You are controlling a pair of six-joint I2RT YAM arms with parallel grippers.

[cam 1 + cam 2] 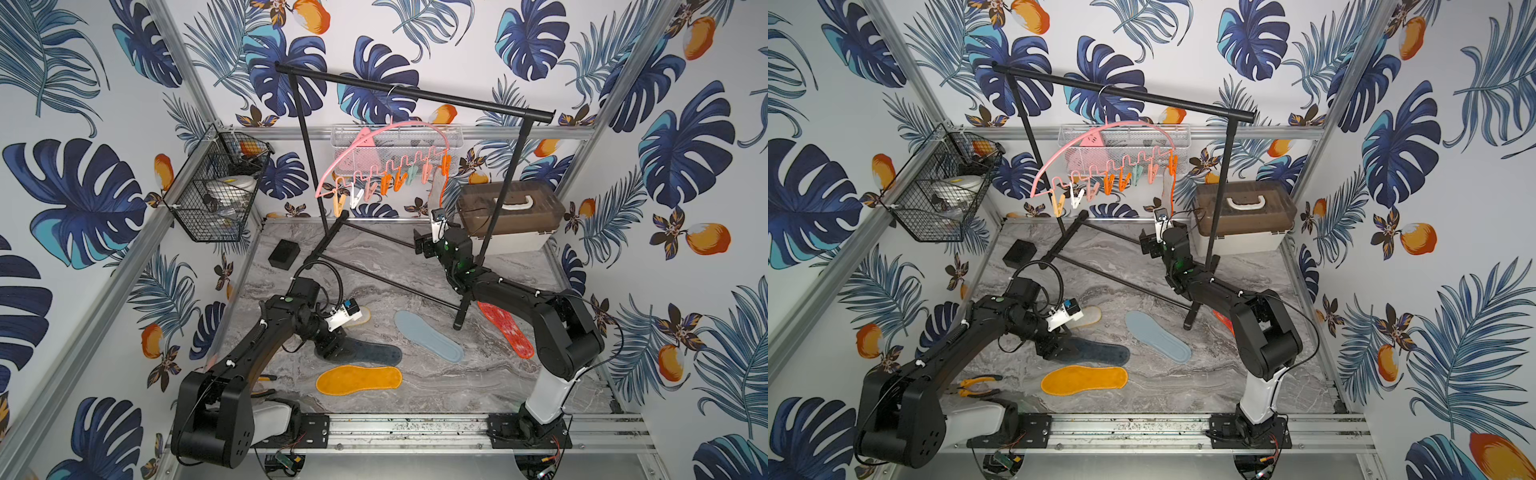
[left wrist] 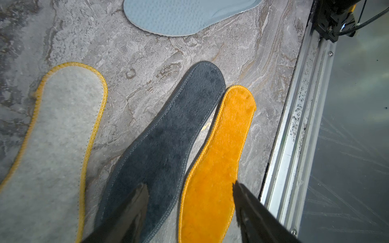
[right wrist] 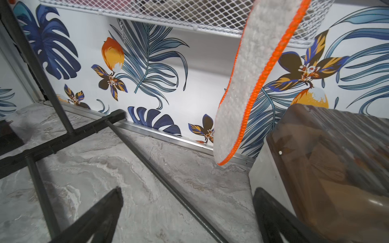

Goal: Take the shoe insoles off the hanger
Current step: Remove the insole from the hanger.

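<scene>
Right claw point(image 1: 424, 245) is spread wide, empty, just below the one hung insole point(image 1: 436, 189). That insole dangles w/ long axis vertical off the end clip of the hanger point(image 1: 409, 123). Right arm is far nearer.

Left wrist: left claw point(image 2: 189, 185) spread, empty, low over navy insole point(image 2: 164, 136) & orange insole point(image 2: 221, 147).

Right wrist: hung insole's free tip sits up & ahead of the claw, not touching. Top views don't show that gap.

top views: high, same whole scene | wrists: near tabletop point(image 2: 147, 63)
</scene>
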